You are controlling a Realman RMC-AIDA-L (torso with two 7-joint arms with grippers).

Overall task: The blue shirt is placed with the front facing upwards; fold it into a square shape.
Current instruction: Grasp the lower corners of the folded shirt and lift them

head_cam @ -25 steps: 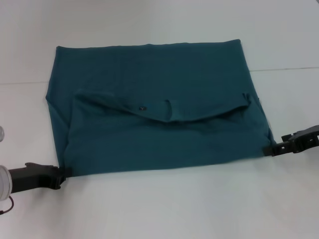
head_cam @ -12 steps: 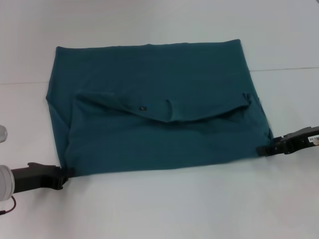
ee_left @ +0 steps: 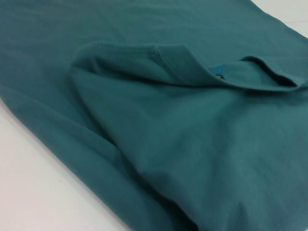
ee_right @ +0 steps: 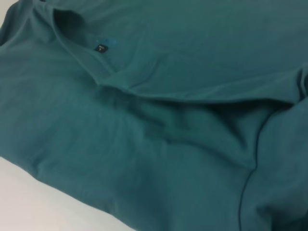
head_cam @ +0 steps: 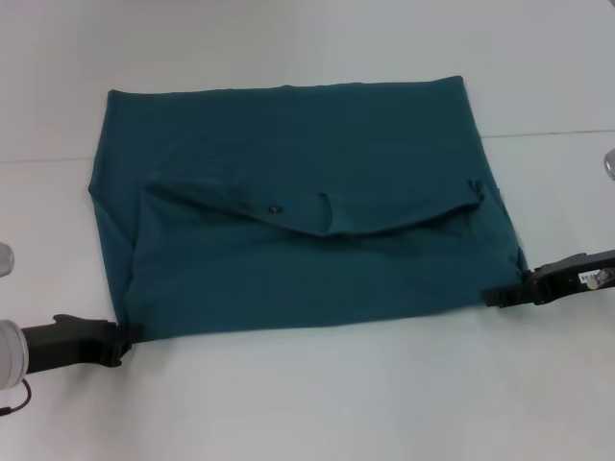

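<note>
The blue shirt (head_cam: 307, 202) lies flat on the white table as a wide rectangle, its upper part folded down over the middle so the collar and small dark neck label (head_cam: 275, 206) face up. My left gripper (head_cam: 123, 338) sits low at the shirt's near-left corner, touching the fabric edge. At the near-right corner, my right gripper (head_cam: 492, 294) rests against the hem. The left wrist view is filled with shirt fabric (ee_left: 192, 144), collar and label (ee_left: 219, 75). The right wrist view shows the same cloth (ee_right: 168, 144) and label (ee_right: 100, 47).
White table (head_cam: 317, 403) surrounds the shirt, with a faint seam line (head_cam: 548, 134) at the back right. A small grey round object (head_cam: 609, 163) shows at the right edge and another (head_cam: 4, 257) at the left edge.
My right gripper has slid left along the near edge, in toward the shirt's near-right corner. The left gripper has barely shifted. The shirt lies as before.
</note>
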